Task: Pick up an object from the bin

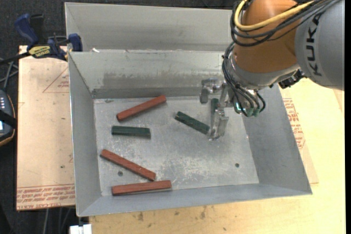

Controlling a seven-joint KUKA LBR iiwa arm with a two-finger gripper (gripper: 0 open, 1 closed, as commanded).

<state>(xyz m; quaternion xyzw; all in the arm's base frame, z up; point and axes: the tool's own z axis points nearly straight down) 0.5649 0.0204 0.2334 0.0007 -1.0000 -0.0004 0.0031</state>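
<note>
Hanging low in the bin (164, 66), the gripper (215, 129) has its tip at one end of a dark green stick (191, 121), touching or just beside it, can't tell which. Can't make out whether the jaws stand apart or together. The stick isn't seen between them, so I'm not calling it held. It lies flat and tilted, running off to the camera-left of the jaws.

Another dark green stick, upright in the picture, is nearer, right at the jaws, so my guess is that one's the pick. To do it well:
- set the jaws across the stick's narrow width
- turn the wrist to match how it lies
- get down to the floor before closing
- grip nearer the middle than the end, so it won't swing

Well left of the jaws are a third green stick (130, 131) and a red-brown stick (141, 108). Two more red-brown sticks (127, 165) (141, 188) lie farther off, clear of the approach.
</note>
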